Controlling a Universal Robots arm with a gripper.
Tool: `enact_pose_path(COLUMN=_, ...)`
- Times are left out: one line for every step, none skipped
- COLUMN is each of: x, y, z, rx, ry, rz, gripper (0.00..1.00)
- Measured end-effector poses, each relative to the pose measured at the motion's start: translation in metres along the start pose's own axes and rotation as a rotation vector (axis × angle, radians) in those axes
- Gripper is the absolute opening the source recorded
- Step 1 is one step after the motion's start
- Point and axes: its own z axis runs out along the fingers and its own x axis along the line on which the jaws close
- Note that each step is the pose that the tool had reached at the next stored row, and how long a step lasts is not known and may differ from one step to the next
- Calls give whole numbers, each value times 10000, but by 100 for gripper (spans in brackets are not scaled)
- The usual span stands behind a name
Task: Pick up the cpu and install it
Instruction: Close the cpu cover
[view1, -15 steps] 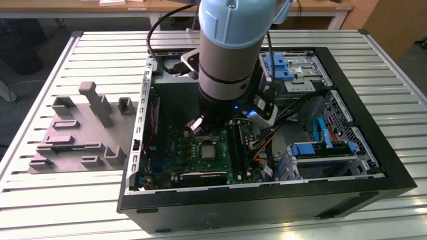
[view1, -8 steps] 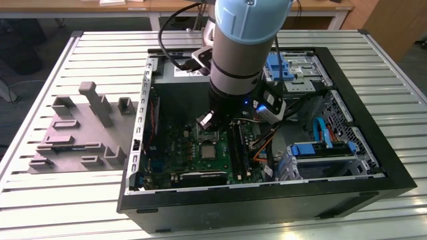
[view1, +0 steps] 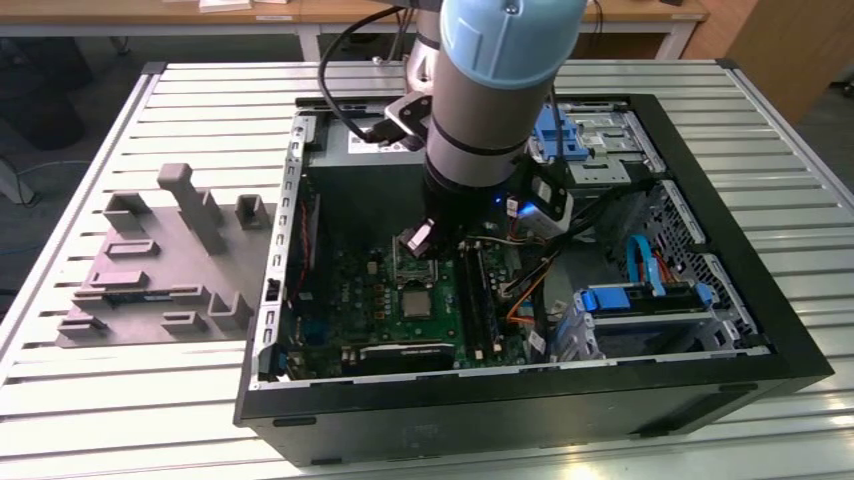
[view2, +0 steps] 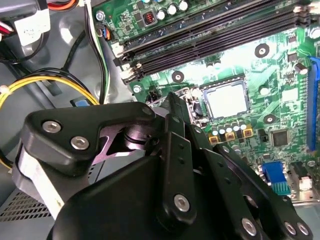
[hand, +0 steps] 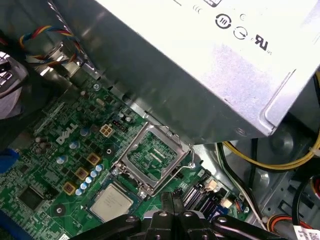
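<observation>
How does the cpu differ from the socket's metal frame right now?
The cpu is a solid silver square; the frame is an open-centred rim. The cpu lies flat in the socket; the frame is swung open beside it. Both are square, shiny metal.

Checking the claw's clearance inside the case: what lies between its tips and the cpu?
In the first wrist view, bare socket edge and green board separate the claw from the cpu; the raised socket frame stands beside them.

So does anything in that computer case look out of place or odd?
Only the cpu socket's load plate: it stands flipped open on the motherboard, with the cpu already seated in its socket and uncovered. The hand hovers beside it.
</observation>
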Motion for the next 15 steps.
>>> enact_pose_path(x=-1, y=0, z=1, rx=-3, ry=2, rz=-18, gripper=11)
enact_pose_path(x=-1, y=0, z=2, rx=-4, ry=2, rz=-22, gripper=11)
enact_pose_path(x=-1, y=0, z=2, rx=-5, ry=2, rz=-23, gripper=11)
enact_pose_path(x=-1, y=-1, z=2, rx=-6, ry=1, rz=-25, gripper=11)
enact_pose_path(x=-2, y=-1, z=3, rx=-6, ry=0, rz=-27, gripper=11)
enact_pose_path(x=-2, y=-1, z=3, rx=-6, ry=0, rz=-27, gripper=11)
enact_pose_path(x=-2, y=-1, z=3, rx=-6, ry=1, rz=-28, gripper=11)
enact_pose_path(x=-2, y=-1, z=3, rx=-6, ry=0, rz=-28, gripper=11)
enact_pose_path(x=-6, y=1, z=5, rx=-8, ry=-2, rz=-28, gripper=11)
enact_pose_path(x=-10, y=3, z=7, rx=-8, ry=-1, rz=-28, gripper=11)
enact_pose_path(x=-18, y=6, z=9, rx=-7, ry=0, rz=-28, gripper=11)
enact_pose_path(x=-27, y=11, z=12, rx=-8, ry=-2, rz=-29, gripper=11)
enact_pose_path(x=-36, y=16, z=15, rx=-15, ry=-6, rz=-29, gripper=11)
enact_pose_path(x=-45, y=21, z=19, rx=-23, ry=-12, rz=-30, gripper=11)
enact_pose_path(x=-52, y=26, z=21, rx=-39, ry=-23, rz=-33, gripper=11)
